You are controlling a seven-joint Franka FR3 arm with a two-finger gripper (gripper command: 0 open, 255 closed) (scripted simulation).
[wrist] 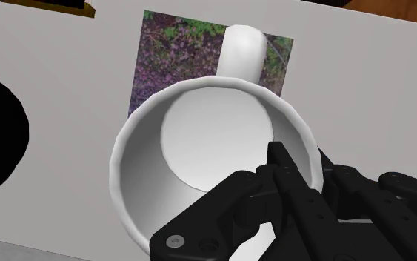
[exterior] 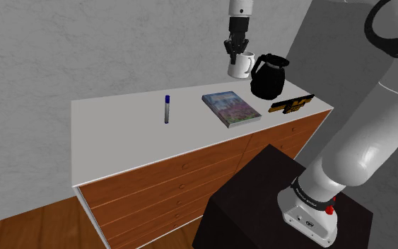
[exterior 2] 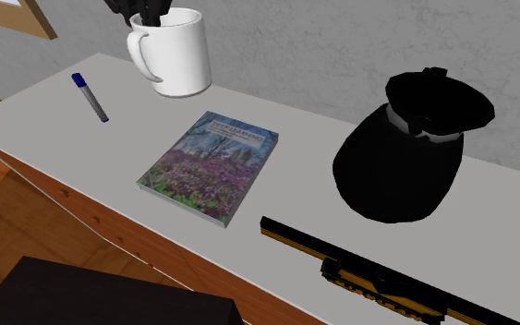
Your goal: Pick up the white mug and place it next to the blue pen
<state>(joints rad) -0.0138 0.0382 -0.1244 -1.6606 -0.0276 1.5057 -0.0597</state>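
The black two-finger hand (exterior: 237,49) pinched the rim of the plain white mug (exterior: 242,65) above the white-topped bench (exterior: 119,138); the slim blue-capped pen (exterior: 167,108) lay lower left of it, well apart.

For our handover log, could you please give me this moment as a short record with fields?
claw: shut on the rim of the white mug, one finger inside, one outside
white mug: upright, in the air above the dresser top
blue pen: lying flat, towards the shoulder view's left of the book
book: flat, between pen and black pot
black-and-yellow tool: lying by the front edge, near the pot
task status: mug not yet set beside the pen
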